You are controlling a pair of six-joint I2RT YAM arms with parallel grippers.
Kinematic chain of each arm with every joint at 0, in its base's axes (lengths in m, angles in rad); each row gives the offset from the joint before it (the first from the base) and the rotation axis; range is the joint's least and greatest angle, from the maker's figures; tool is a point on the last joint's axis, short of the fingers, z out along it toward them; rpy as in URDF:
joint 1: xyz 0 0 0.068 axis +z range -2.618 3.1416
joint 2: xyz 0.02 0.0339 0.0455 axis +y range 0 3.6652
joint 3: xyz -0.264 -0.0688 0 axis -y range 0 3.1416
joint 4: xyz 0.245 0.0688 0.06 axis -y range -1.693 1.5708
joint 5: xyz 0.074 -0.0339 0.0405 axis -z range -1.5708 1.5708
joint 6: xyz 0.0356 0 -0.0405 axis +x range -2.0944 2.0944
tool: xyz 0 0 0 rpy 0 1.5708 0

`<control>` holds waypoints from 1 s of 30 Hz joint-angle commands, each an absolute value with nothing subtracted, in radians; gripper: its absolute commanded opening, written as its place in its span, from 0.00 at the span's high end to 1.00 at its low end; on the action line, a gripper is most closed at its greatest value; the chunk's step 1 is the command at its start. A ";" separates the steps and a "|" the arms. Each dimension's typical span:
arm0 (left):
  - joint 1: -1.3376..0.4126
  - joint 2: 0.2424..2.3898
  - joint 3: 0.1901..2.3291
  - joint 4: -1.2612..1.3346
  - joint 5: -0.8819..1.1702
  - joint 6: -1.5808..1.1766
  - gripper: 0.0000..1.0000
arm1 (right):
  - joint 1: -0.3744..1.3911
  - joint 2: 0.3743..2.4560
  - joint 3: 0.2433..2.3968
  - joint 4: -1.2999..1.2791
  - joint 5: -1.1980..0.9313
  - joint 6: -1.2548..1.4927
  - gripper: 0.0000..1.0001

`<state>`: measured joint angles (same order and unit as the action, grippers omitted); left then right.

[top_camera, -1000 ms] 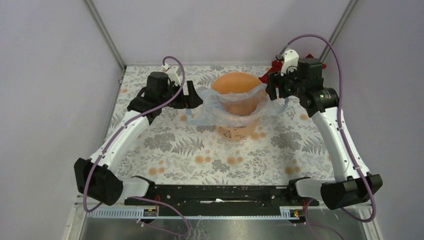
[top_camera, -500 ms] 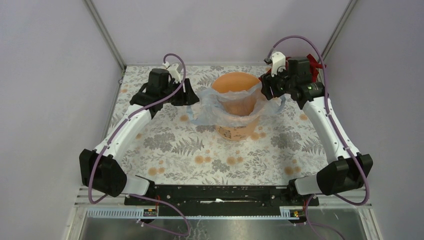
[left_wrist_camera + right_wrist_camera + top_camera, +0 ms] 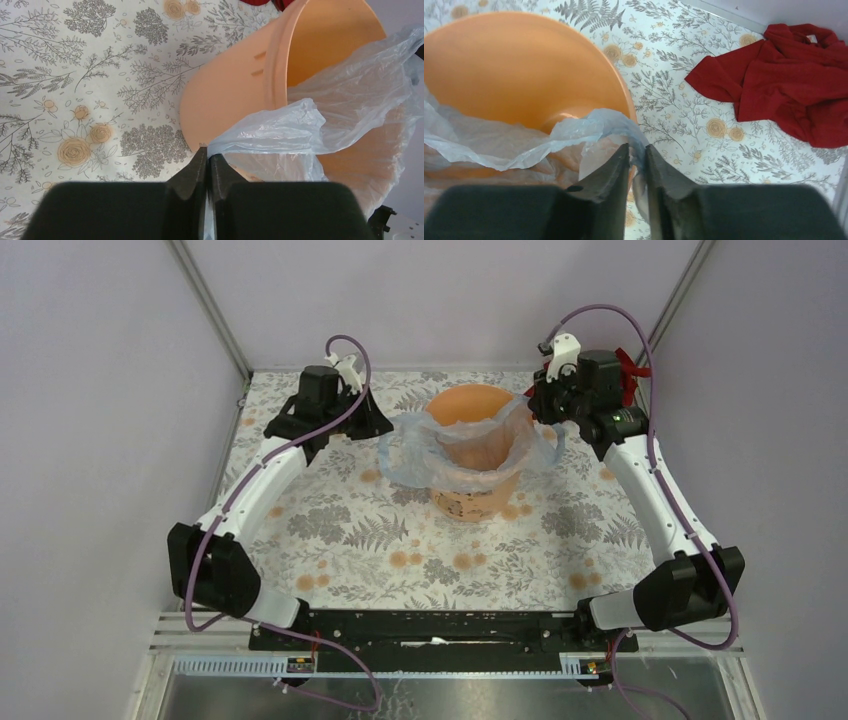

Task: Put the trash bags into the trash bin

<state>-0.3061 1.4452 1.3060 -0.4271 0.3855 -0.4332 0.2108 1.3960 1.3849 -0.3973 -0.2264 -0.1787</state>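
Low on the front of the orange trash bin (image 3: 462, 502) there is some dark print, too small to read from the top view. The trash bag (image 3: 345, 100) is thin, pale blue, see-through film, all wrinkles. It is draped over the bin's near rim and sags down the outside, leaving the far rim bare. The left claw (image 3: 208, 151) is pinched tight on one edge of the film, and the right claw (image 3: 638, 150) nips the opposite edge. The bin stands upright on the flowered table (image 3: 340, 530), with a red cloth (image 3: 784, 75) lying nearby.
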 commanded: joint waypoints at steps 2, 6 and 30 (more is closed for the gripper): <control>-0.290 1.476 1.368 -0.342 0.382 -0.483 1.00 | 0.216 1.420 1.381 -0.304 -0.100 -0.096 0.87; -0.270 1.490 1.360 -0.277 0.353 -0.541 1.00 | 0.216 1.458 1.399 -0.287 0.042 -0.049 1.00; -0.215 1.793 1.457 -0.239 0.403 -0.668 1.00 | 0.158 1.692 1.563 -0.442 0.084 0.050 1.00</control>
<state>-0.2241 1.7874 1.4849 -0.2157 0.3679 -0.6563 0.1745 1.6836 1.5387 -0.3790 0.0441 0.0227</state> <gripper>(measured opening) 0.006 0.011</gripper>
